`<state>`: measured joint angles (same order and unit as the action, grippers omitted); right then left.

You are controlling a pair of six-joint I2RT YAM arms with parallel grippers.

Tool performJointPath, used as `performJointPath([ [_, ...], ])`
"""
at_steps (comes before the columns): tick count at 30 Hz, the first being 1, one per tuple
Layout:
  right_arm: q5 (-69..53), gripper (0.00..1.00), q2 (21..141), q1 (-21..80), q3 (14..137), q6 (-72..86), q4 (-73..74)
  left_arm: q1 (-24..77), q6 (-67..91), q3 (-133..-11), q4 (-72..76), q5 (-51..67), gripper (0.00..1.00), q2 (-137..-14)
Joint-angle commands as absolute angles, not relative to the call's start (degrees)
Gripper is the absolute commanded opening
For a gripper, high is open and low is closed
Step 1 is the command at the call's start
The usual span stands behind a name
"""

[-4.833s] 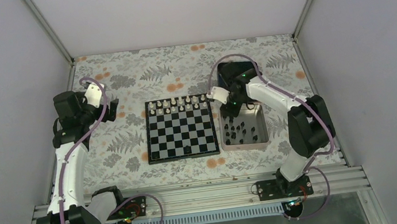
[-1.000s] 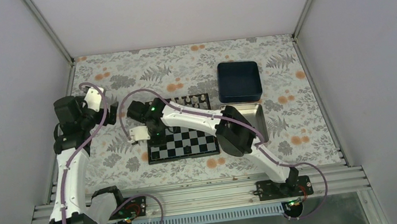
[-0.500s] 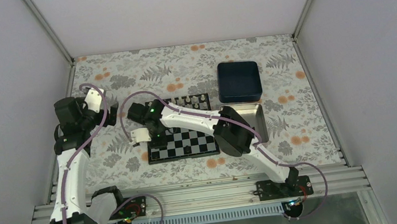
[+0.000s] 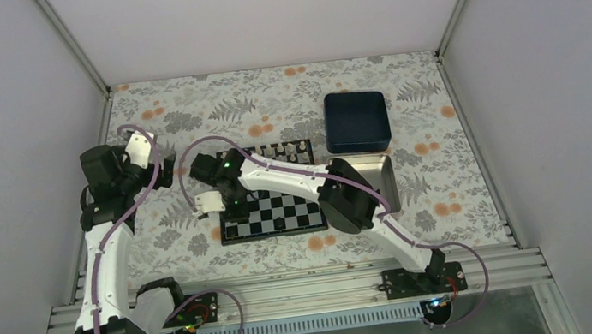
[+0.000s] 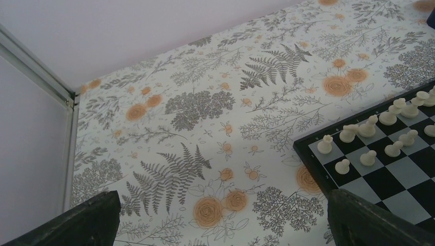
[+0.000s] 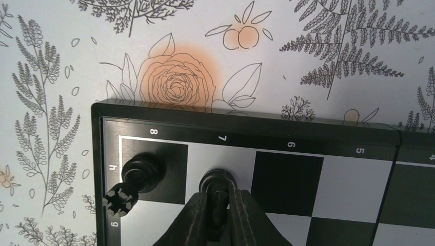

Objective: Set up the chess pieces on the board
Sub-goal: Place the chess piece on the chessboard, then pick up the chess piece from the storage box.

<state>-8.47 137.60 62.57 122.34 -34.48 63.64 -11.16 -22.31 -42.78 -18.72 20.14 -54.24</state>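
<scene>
Black piece (image 6: pixel 218 179): round-topped, glossy, pinched by the right gripper (image 6: pixel 218 199), fingers nearly closed.
Board (image 6: pixel 308 171): smooth black-and-silver checks, thin border.
Left gripper (image 5: pixel 221 207): spread wide, nothing held.

I see the flowered tabletop (image 4: pixel 183 121) carrying three things: the board (image 4: pixel 294 215) at its middle, a dark blue tray (image 4: pixel 356 121) toward the far edge's right, and a silver tray (image 4: pixel 388 185) just nearer.

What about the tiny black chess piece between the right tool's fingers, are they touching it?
Touching. Right wrist view: both fingers of the right tool press the tiny black chess piece, no gap.
</scene>
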Motion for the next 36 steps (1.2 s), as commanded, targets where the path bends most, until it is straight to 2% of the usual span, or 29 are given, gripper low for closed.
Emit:
performJointPath([
  [1, -6.46, 0.15, 138.01, 62.85, 122.44, -34.17, 64.03, -11.51, -22.85, -42.10, -17.57, 20.81, 1.00, -53.79],
  [9, -7.81, 0.34, 129.57, 58.15, 122.46, -34.22, 66.18, -11.77, -23.35, -41.96, -17.28, 20.40, 1.00, -53.60],
  [16, -10.66, 0.44, 114.65, 45.79, 110.91, -35.00, 63.82, -11.95, -23.27, -42.51, -17.01, 21.28, 1.00, -53.98],
  [25, -10.68, 0.44, 97.10, 30.23, 89.21, -34.50, 57.84, -12.04, -22.51, -42.89, -15.91, 23.01, 1.00, -55.76],
  [36, -10.63, 0.45, 87.31, 23.91, 68.85, -32.73, 50.48, -12.04, -22.32, -43.29, -15.54, 24.30, 1.00, -57.37],
])
